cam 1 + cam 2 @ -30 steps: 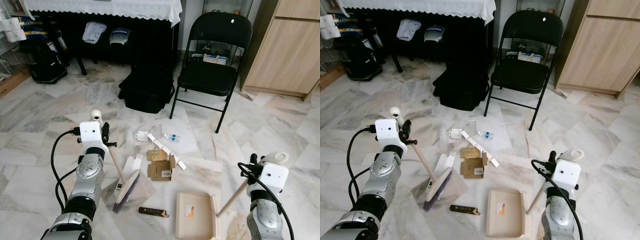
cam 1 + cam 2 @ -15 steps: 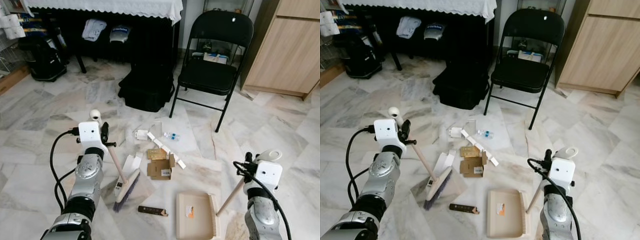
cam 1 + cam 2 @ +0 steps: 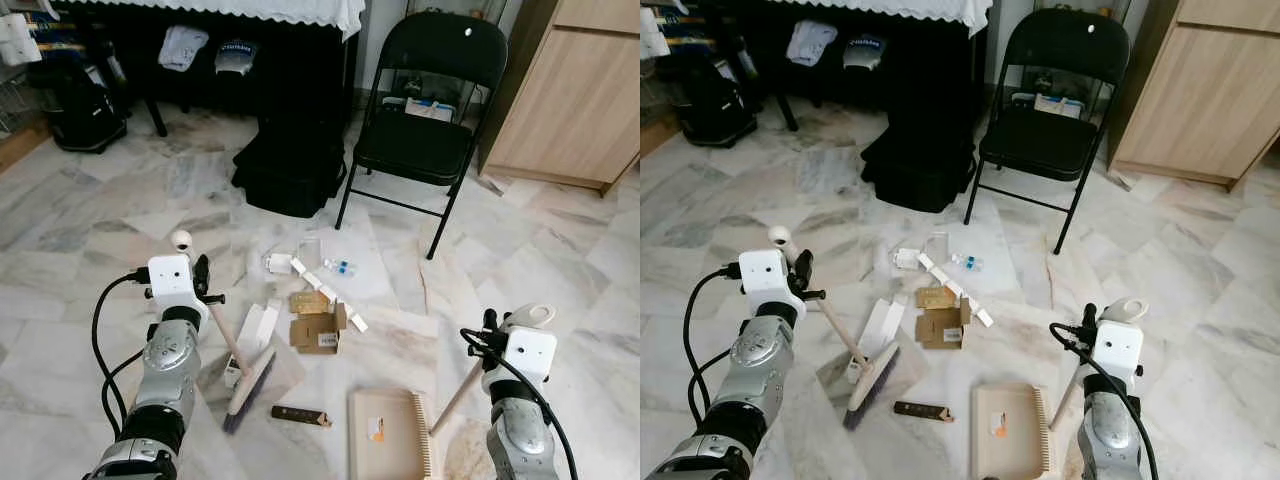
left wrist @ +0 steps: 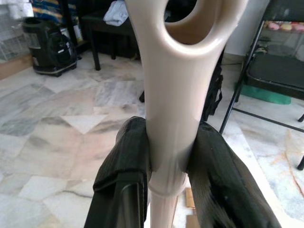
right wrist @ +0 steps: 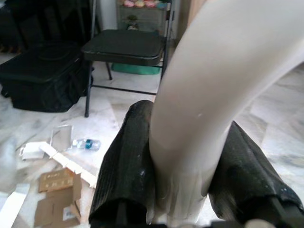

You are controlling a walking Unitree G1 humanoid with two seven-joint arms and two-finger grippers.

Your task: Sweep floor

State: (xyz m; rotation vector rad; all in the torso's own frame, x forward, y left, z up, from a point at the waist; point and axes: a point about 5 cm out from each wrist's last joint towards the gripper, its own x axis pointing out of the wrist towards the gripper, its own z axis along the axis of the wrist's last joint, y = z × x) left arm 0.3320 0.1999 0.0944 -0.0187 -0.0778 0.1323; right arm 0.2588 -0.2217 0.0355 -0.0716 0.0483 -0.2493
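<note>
Broom and dustpan: handling notes

Broom is in the left hand, both fingers clamped on the pale handle just below its loop end. Head rests bristles-down on the marble floor, just beside a flat white carton. Handle slants up from the head to the hand.

Dustpan lies flat on the floor, mouth toward the litter; its long handle slopes up to the right hand, fingers closed on the pale shaft near the top.

Litter between the two tools: brown cardboard box, white strips, small bottle, dark bar nearest the pan. Black chair and black bag stand well beyond.

Judgement on handling:
- Both tools look like light, stiff plastic. Smooth rounded shafts, so they could twist or slide in a two-finger grip; a firm squeeze seems wise.
- Grip is at the far end of each handle, which gives long leverage and little control over the head. Short, gentle strokes are likely better.
- Bristles are soft and will bend; cartons are light and may skate or flip rather than roll in.
- Bottle may roll away on polished marble.
- Pan is light and could be pushed back unless its lip is pressed down.
</note>
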